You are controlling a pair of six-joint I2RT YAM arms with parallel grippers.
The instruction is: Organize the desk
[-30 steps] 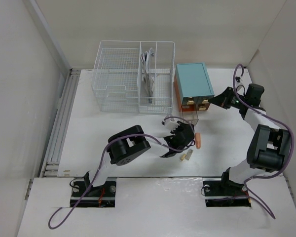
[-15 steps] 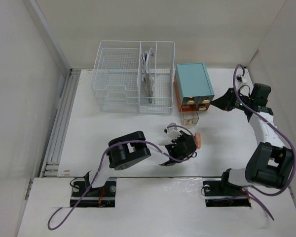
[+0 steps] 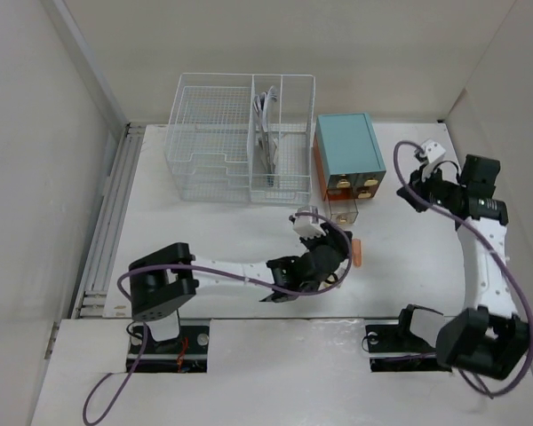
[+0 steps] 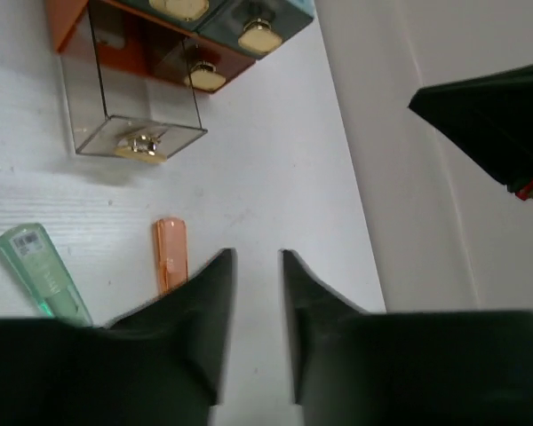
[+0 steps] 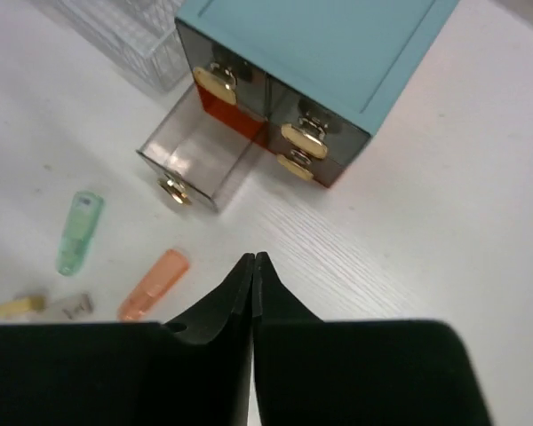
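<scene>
Now | counter [image 3: 195,232]: white, runs from the arm bases to the far wall | wire basket [image 3: 215,133]: far edge, left of middle | left claw [image 4: 256,259]: fingers slightly apart, empty, mid-counter beside orange capsule [image 4: 170,255] | teal drawer box [image 3: 347,146]: far edge, clear drawer [image 5: 200,158] pulled out | right claw [image 5: 253,259]: fingers pressed together, empty, near right edge

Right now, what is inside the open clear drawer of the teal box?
The clear drawer looks empty; only its bare floor shows. The other drawers are shut, contents hidden.
</scene>
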